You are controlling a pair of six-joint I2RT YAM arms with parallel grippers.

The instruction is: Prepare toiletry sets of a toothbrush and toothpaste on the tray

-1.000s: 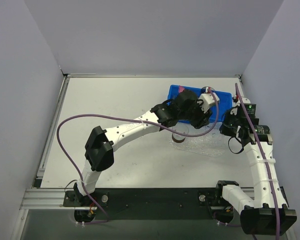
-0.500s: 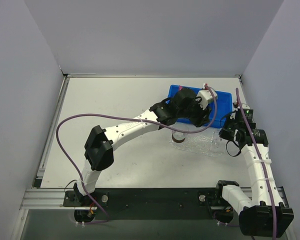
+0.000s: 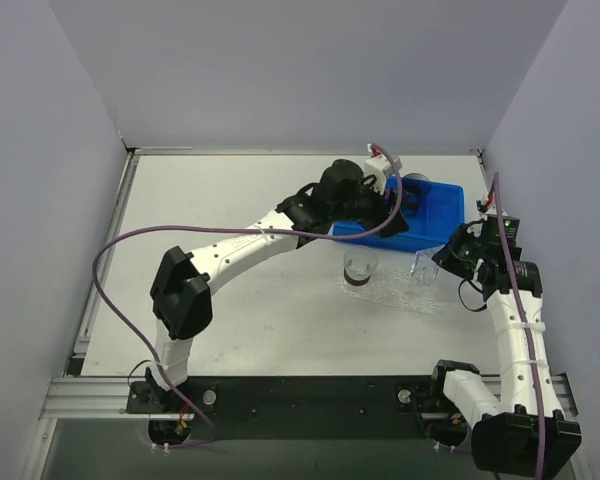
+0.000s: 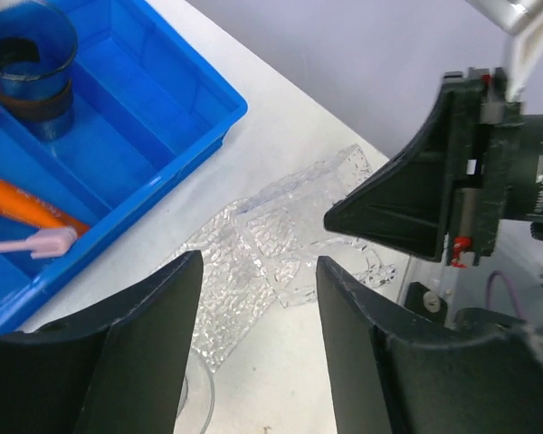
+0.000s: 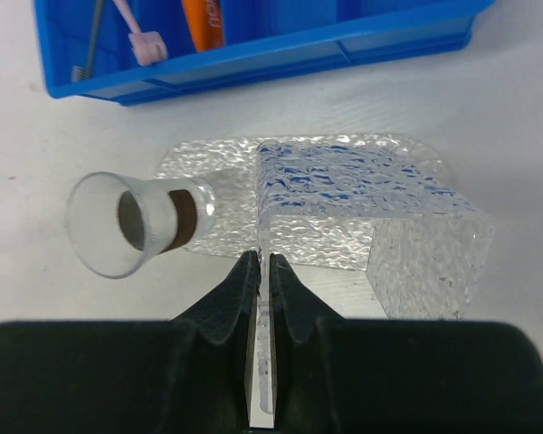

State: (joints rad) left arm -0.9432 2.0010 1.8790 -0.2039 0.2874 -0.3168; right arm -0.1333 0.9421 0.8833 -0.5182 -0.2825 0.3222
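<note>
The clear bumpy tray (image 5: pixel 208 167) lies flat in front of the blue bin (image 5: pixel 253 59). My right gripper (image 5: pixel 262 258) is shut on the thin edge of a clear bumpy box-shaped piece (image 5: pixel 344 181) that hangs above the tray. In the bin lie an orange toothpaste tube (image 4: pixel 27 206) and a pale pink toothbrush (image 4: pixel 32 242); both also show in the right wrist view, the tube (image 5: pixel 208 23) beside the brush head (image 5: pixel 147 43). My left gripper (image 4: pixel 258 262) hovers open and empty above the bin (image 3: pixel 420 215).
A clear cup with a brown band (image 5: pixel 136 221) sits on the tray's left end, also seen from above (image 3: pixel 360 268). Another banded cup (image 4: pixel 32 68) stands in the bin's back compartment. The side walls close in the table left and right.
My left arm has swung back and left over the bin, uncovering the cup, and its jaws have widened. My right gripper has closed on the clear piece's edge.
</note>
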